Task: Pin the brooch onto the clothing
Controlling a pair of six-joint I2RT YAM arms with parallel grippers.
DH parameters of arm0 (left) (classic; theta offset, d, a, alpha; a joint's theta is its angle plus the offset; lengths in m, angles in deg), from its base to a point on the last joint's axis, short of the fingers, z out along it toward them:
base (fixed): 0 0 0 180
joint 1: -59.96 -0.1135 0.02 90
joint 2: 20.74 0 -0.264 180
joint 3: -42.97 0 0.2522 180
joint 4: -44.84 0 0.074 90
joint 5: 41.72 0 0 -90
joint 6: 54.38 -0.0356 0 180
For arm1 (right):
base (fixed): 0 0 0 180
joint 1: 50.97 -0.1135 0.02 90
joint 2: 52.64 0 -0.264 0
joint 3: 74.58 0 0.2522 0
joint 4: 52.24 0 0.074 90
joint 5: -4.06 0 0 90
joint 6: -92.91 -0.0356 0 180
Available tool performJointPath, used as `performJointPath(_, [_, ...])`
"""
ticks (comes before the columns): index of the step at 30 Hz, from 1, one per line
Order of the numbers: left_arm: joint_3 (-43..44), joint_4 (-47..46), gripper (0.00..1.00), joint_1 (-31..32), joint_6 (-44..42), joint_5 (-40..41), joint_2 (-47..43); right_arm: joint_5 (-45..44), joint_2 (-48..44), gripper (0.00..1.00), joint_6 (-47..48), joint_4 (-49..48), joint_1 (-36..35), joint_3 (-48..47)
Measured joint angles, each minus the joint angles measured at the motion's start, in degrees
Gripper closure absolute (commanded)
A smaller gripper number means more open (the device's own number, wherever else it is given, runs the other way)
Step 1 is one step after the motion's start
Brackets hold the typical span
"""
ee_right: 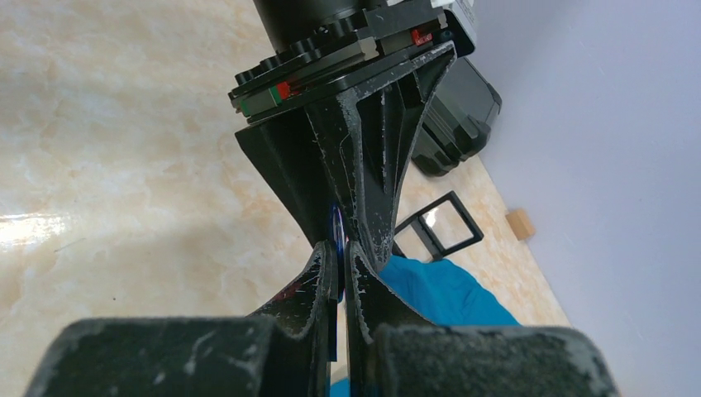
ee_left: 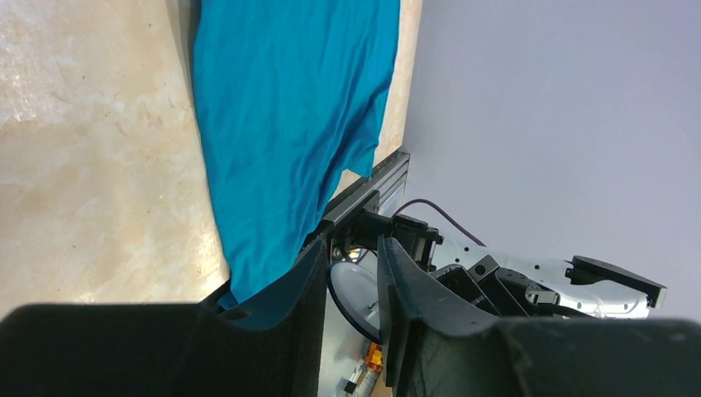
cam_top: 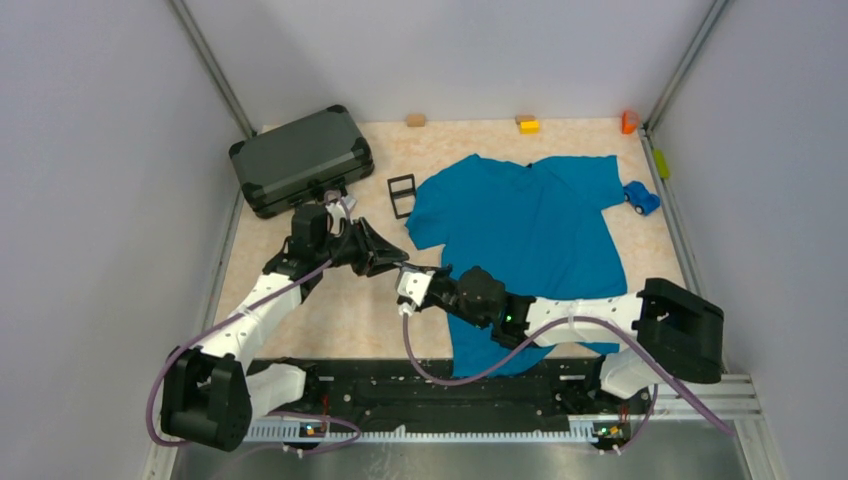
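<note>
The brooch is a small round disc with a dark rim and a pale face. It sits between the fingers of my left gripper, held above the bare table. In the right wrist view only its thin blue edge shows. My right gripper is pinched shut on that edge, and the left gripper's fingers close on it from the far side. The two grippers meet tip to tip, left and right, just left of the teal T-shirt. The shirt lies flat and also shows in both wrist views.
A dark grey hard case lies at the back left. A black rectangular frame lies beside the shirt's sleeve. A blue toy car is at the shirt's right. Tan, yellow and orange blocks line the back wall.
</note>
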Motion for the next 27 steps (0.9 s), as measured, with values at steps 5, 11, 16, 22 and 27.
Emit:
performJointPath(5, [0.0,1.31,0.82,0.0,-0.33,-0.15,0.0,-1.64,1.09,1.0,2.64,-1.01,-1.11,0.0])
performJointPath(11, [0.0,1.84,1.0,-0.02,0.11,0.74,0.02,-2.62,1.68,0.73,4.66,-1.07,-2.38,0.17])
performJointPath(16, [-1.01,-0.61,1.0,0.42,2.1,1.25,-1.31,-6.25,1.79,0.41,2.67,-1.4,-3.13,0.37])
performJointPath(22, [-5.99,-9.14,1.0,0.79,5.01,5.77,-7.17,-11.45,-0.74,0.34,-5.22,-2.75,-3.21,4.13])
performJointPath(27, [-10.69,-17.14,1.0,0.79,4.66,10.82,-13.79,-12.28,-7.39,0.32,-17.79,-1.97,-3.15,6.8])
